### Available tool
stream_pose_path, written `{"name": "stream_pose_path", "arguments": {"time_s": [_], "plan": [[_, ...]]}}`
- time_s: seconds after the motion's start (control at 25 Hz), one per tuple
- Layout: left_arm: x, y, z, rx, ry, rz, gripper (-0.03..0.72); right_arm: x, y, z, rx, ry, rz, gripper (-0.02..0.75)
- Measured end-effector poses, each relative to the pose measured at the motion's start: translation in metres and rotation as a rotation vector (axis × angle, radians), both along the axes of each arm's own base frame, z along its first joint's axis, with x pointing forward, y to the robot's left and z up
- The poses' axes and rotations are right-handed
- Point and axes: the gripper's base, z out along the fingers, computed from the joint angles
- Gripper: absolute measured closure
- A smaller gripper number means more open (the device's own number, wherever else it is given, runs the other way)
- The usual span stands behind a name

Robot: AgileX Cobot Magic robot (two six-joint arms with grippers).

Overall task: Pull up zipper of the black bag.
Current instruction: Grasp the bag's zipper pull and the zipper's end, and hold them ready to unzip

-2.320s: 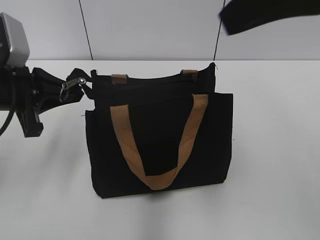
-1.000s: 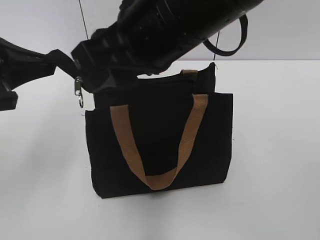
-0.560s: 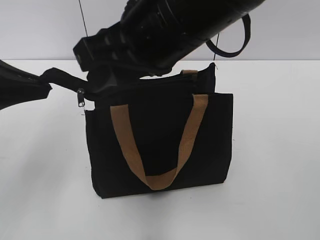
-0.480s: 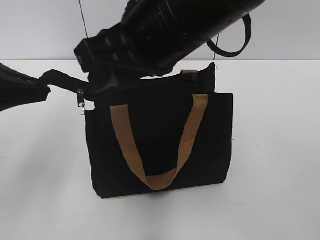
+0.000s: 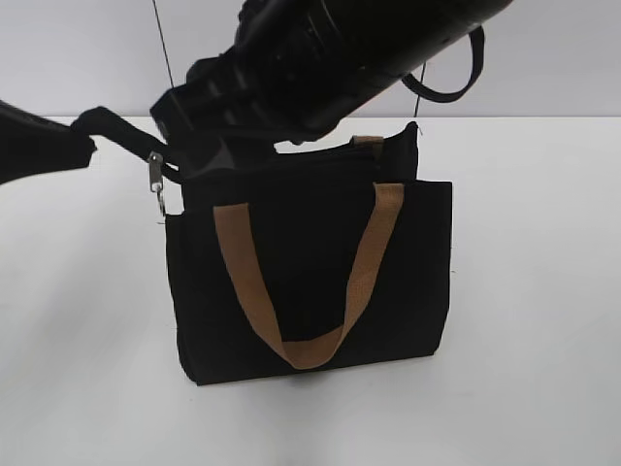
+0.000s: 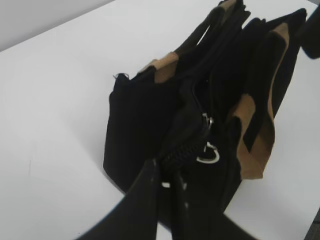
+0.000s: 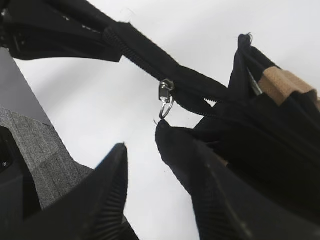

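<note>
My left gripper (image 6: 167, 182) is clamped on the black zipper's (image 7: 150, 65) fabric tail, at 9 o'clock of the upright rectangular black fabric bag (image 5: 306, 277). My right gripper (image 7: 142, 150) is spread, its fingers just below the small silvery metal pull tab (image 7: 165, 95).

The bag (image 5: 310, 282) stands on the table (image 5: 534, 291); its zipper pull (image 5: 156, 175) hangs off the bag's ten o'clock corner.

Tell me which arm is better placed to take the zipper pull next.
Right. The right gripper is open, its fingertips just below the zipper pull's ring. The left gripper is shut on the zipper tail beyond the black bag, holding it taut, so it looks occupied.
</note>
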Motion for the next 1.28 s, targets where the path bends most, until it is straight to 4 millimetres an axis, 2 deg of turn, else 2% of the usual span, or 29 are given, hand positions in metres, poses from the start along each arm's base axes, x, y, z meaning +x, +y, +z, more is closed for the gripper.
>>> {"name": "stream_pose_path", "arguments": {"time_s": [0.2,0.44,0.56,0.88,1.28], "plan": [[0.005,-0.002,0.024,-0.032,-0.047,-0.011,0.671,0.000,0.008,-0.008,-0.008,-0.002,0.016,0.419],[0.004,-0.003,0.026,-0.050,-0.026,-0.015,0.671,-0.007,0.033,-0.028,-0.009,0.033,0.030,0.419],[0.004,-0.004,0.025,-0.047,-0.025,-0.019,0.671,-0.004,0.033,-0.035,-0.044,0.035,0.011,0.419],[0.004,-0.004,0.025,-0.046,-0.023,-0.022,0.671,0.002,0.028,-0.037,-0.130,-0.067,0.034,0.419],[0.004,-0.004,0.025,-0.045,-0.022,-0.024,0.671,0.008,0.032,-0.035,-0.081,-0.136,0.013,0.419]]}}
